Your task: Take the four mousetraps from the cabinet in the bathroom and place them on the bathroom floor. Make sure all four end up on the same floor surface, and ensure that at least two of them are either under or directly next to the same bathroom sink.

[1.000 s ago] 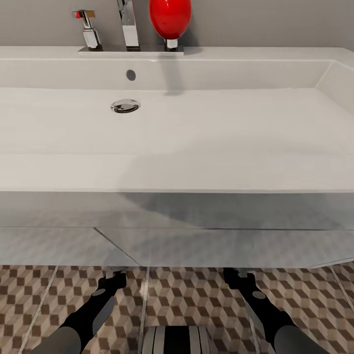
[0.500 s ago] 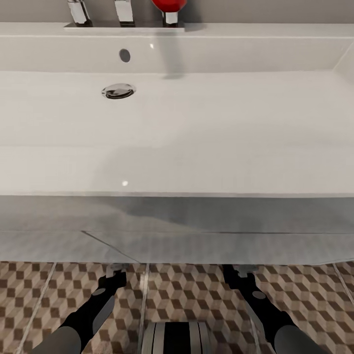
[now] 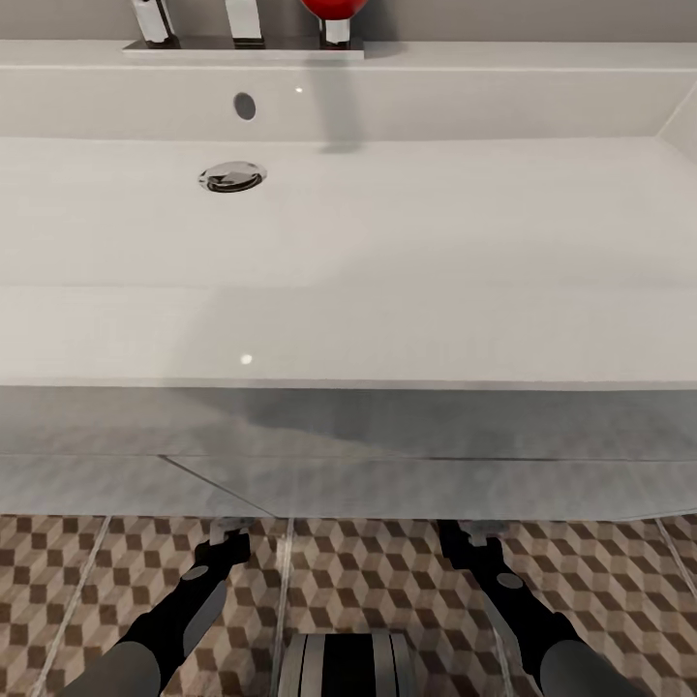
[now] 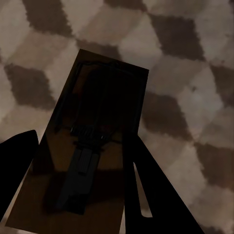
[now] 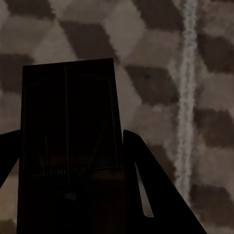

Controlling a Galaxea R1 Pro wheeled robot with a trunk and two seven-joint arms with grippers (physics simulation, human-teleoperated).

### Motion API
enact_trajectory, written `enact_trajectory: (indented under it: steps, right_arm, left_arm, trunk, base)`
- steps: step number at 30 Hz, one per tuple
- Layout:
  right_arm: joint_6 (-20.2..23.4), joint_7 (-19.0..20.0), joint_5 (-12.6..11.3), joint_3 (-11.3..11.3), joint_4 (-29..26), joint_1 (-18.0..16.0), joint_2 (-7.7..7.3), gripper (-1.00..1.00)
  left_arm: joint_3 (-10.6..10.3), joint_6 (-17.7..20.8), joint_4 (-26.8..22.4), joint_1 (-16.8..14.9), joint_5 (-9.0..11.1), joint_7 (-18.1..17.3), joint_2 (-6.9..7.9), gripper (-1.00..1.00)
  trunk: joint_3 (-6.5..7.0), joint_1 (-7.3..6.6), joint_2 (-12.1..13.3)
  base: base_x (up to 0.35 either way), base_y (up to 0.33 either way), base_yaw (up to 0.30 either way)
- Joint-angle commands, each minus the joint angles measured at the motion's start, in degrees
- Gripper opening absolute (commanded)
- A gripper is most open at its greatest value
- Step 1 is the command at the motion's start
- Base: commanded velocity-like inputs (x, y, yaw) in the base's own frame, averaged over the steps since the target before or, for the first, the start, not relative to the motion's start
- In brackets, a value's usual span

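Directly ahead in the head view, the bathroom sink [image 3: 387,242] spreads wide and white across the frame, its chrome drain [image 3: 232,176] set left of centre and an overflow hole [image 3: 245,106] in the back wall above it. At the top edge, the bases of the chrome faucet [image 3: 243,21] and a red object [image 3: 334,10] stand on the rear ledge. Below the basin, the white vanity [image 3: 387,465] front drops to the bathroom floor [image 3: 378,581], tiled in a brown-and-beige cube pattern with pale grout lines.

Both arms reach down and forward toward the foot of the vanity. The left gripper [image 3: 228,532] and right gripper [image 3: 467,534] hang low over the tiles, well apart from each other.

From the left wrist view, a brown wooden mousetrap [image 4: 90,156] with dark wire parts sits between the two dark fingers [image 4: 156,195], which close against its long edges; the cube-pattern tiles lie beyond it.

From the right wrist view, a second mousetrap [image 5: 68,146], deep in shadow, is likewise clamped between that gripper's fingers [image 5: 146,190], with a pale grout line [image 5: 187,97] running across the floor beside it.
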Motion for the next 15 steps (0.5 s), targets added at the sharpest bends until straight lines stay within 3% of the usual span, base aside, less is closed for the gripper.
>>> enact_trajectory:
  steps: [1, 15]
  right_arm:
    - [-0.2, 0.0, 0.0, 0.1, 0.0, 0.0, -0.03, -1.00]
    - [-2.6, 0.1, -0.1, -0.2, 0.0, 0.0, -0.17, -1.00]
  left_arm:
    - [-0.5, -0.1, 0.0, 0.0, 0.5, 0.4, 0.07, -1.00]
    - [-0.4, 0.0, -2.0, 0.0, 0.4, 0.3, 0.28, -1.00]
  trunk:
    - [-0.03, -0.01, 0.0]
    - [-0.03, -0.01, 0.0]
  base:
    - [0.000, 0.000, 0.000]
    - [0.000, 0.000, 0.000]
